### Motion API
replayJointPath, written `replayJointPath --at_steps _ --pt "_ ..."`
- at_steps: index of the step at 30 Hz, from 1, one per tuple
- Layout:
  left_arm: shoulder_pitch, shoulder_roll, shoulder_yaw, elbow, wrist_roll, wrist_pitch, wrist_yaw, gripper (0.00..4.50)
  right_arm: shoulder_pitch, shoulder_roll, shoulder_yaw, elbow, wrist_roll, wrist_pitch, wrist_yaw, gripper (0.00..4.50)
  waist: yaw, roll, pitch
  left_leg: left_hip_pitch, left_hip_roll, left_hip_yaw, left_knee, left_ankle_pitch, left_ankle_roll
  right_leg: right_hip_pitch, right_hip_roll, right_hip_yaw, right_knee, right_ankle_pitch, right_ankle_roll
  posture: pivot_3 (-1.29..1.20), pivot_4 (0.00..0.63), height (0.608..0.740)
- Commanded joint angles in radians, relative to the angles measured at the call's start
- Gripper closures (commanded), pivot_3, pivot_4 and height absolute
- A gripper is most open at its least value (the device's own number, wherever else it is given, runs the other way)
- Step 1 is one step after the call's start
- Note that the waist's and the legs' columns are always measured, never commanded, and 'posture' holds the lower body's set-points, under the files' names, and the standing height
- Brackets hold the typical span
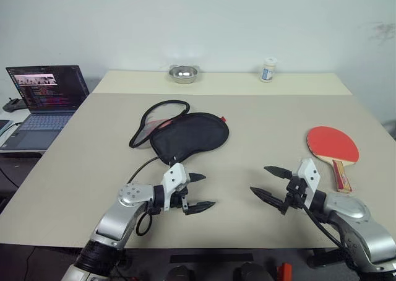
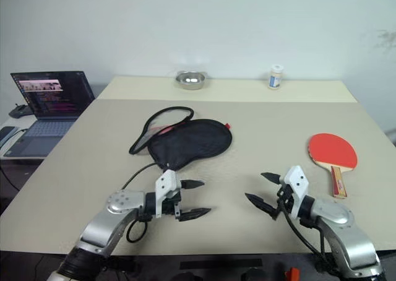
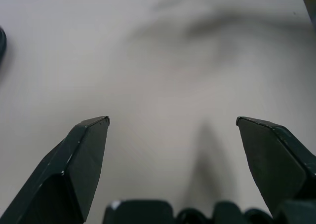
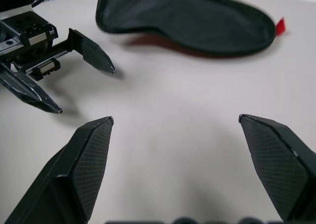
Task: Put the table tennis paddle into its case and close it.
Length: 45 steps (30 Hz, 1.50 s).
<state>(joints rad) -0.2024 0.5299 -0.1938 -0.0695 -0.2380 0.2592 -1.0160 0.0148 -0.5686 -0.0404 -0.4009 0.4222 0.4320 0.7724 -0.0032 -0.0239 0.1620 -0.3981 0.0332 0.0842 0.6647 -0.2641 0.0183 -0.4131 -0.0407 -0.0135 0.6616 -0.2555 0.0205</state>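
Both the left gripper [image 1: 199, 192] and the right gripper [image 1: 267, 183] are hanging wide and holding nothing, near the front of the table [image 1: 260, 117]. The table tennis paddle [image 1: 333, 146] is lying far right, and the case [image 1: 185, 135] is lying unzipped in the middle.

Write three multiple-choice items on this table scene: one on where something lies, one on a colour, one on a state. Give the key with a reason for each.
1. Where does the round red-faced table tennis paddle with the wooden handle lie?
A. on the table, to the robot's right of the case
B. inside the case
C. in the steel bowl

2. What colour is the upward side of the soft paddle-shaped fabric case?
A. white
B. black
C. green

3. How are the two hands?
A. both open and holding nothing
B. left shut on the case
C. right shut on the paddle

Key: 1 A, the paddle rests bare on the beige table near the right hand. 2 B, black fabric faces up. 3 A, the left hand and the right hand both show spread fingers with nothing between them.
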Motion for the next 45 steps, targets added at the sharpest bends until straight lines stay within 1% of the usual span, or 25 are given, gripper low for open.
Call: replayJointPath --at_steps 1,4,7,11,15,17,20,24,27,32,38,41,45 --pt "-0.007 0.004 0.0 -0.032 -0.007 -0.011 -0.005 0.01 0.0 -0.032 -0.045 -0.054 0.018 0.007 -0.002 0.02 0.001 0.0 0.0 0.0 0.0 0.0 0.001 0.0 0.0 0.0 0.0 0.0 0.0 0.0 0.001 0.0 0.15 0.74" --pt "-0.015 -0.006 -0.018 -0.032 0.008 -0.029 -0.005 0.01 -0.002 -0.044 -0.055 -0.045 0.024 0.009 -0.001 0.02 0.001 0.0 0.0 0.001 -0.001 0.0 0.002 0.0 0.0 0.002 -0.001 0.0 0.0 -0.001 0.003 0.0 0.15 0.74" --pt "-0.017 -0.016 -0.019 -0.062 -0.009 -0.02 -0.004 0.01 -0.012 -0.067 -0.063 -0.059 0.034 0.023 0.008 0.02 0.001 0.0 0.0 0.001 -0.001 0.0 0.002 0.0 0.0 0.002 -0.002 0.0 0.0 -0.001 0.003 0.0 0.15 0.74" --pt "-0.019 -0.017 -0.016 -0.048 0.013 -0.076 0.002 0.01 -0.01 -0.084 -0.094 -0.074 0.059 0.044 -0.005 0.02 0.001 0.0 0.0 0.001 -0.001 0.0 0.001 0.0 0.0 0.002 -0.002 0.0 -0.001 -0.001 0.003 0.0 0.15 0.74" --pt "-0.034 -0.048 0.017 -0.044 0.021 -0.112 0.071 0.01 0.0 -0.111 -0.102 -0.12 0.092 0.074 0.012 0.02 0.002 -0.001 0.0 0.0 -0.001 0.0 0.001 0.0 0.0 0.002 -0.002 0.0 -0.001 0.0 0.001 0.0 0.15 0.74" --pt "-0.008 -0.05 0.046 -0.065 -0.02 -0.062 0.087 0.01 -0.017 -0.121 -0.103 -0.131 0.105 0.079 0.015 0.02 0.001 -0.001 0.0 0.0 -0.002 0.0 0.001 0.0 0.0 0.002 -0.002 0.0 -0.001 0.0 0.002 0.0 0.15 0.74" --pt "0.048 -0.015 0.101 -0.074 -0.081 -0.006 0.07 0.01 -0.051 -0.108 -0.083 -0.146 0.104 0.089 -0.003 0.02 -0.006 -0.001 0.0 0.001 -0.001 0.0 0.001 0.0 0.0 0.002 -0.002 0.0 -0.001 -0.001 0.003 0.0 0.15 0.74" --pt "0.122 0.058 0.175 -0.061 -0.148 0.072 0.03 0.01 -0.073 -0.1 -0.076 -0.148 0.113 0.093 -0.003 0.02 -0.004 -0.001 0.0 0.001 0.0 -0.001 0.001 0.0 0.0 0.002 -0.001 -0.001 0.0 -0.002 0.003 0.0 0.15 0.74" --pt "0.135 0.084 0.2 0.002 -0.155 0.071 0.006 0.01 -0.08 -0.1 -0.067 -0.152 0.112 0.088 0.001 0.02 0.003 -0.001 0.0 0.001 0.0 -0.001 0.001 0.0 0.0 0.002 -0.002 -0.001 0.0 -0.002 0.003 0.0 0.15 0.74" --pt "0.048 0.028 0.252 0.128 -0.157 0.067 0.095 0.01 -0.095 -0.095 -0.069 -0.12 0.105 0.059 0.016 0.02 0.007 -0.002 0.0 0.001 -0.003 -0.001 0.002 0.0 0.0 0.003 -0.006 -0.001 -0.001 -0.001 0.003 0.0 0.15 0.74" --pt "-0.055 -0.008 0.315 0.286 -0.167 0.053 0.156 0.01 -0.112 -0.07 -0.043 -0.129 0.093 0.058 -0.003 0.02 0.002 -0.002 0.0 0.002 -0.002 -0.001 0.002 0.0 0.001 0.003 -0.005 -0.002 0.0 -0.001 0.004 0.0 0.15 0.74" --pt "-0.095 -0.032 0.319 0.311 -0.18 0.072 0.162 0.01 -0.121 -0.065 -0.038 -0.13 0.089 0.055 -0.009 0.02 0.002 -0.002 0.0 0.001 -0.003 -0.001 0.001 0.0 0.001 0.003 -0.005 -0.002 0.0 0.001 0.0 0.0 0.15 0.74" --pt "-0.119 -0.048 0.334 0.308 -0.208 0.119 0.163 0.01 -0.13 -0.073 -0.043 -0.168 0.1 0.066 -0.009 0.02 0.002 -0.003 0.0 0.0 -0.003 -0.001 0.002 0.0 0.001 0.003 -0.006 -0.002 -0.001 0.001 0.0 0.0 0.15 0.74"
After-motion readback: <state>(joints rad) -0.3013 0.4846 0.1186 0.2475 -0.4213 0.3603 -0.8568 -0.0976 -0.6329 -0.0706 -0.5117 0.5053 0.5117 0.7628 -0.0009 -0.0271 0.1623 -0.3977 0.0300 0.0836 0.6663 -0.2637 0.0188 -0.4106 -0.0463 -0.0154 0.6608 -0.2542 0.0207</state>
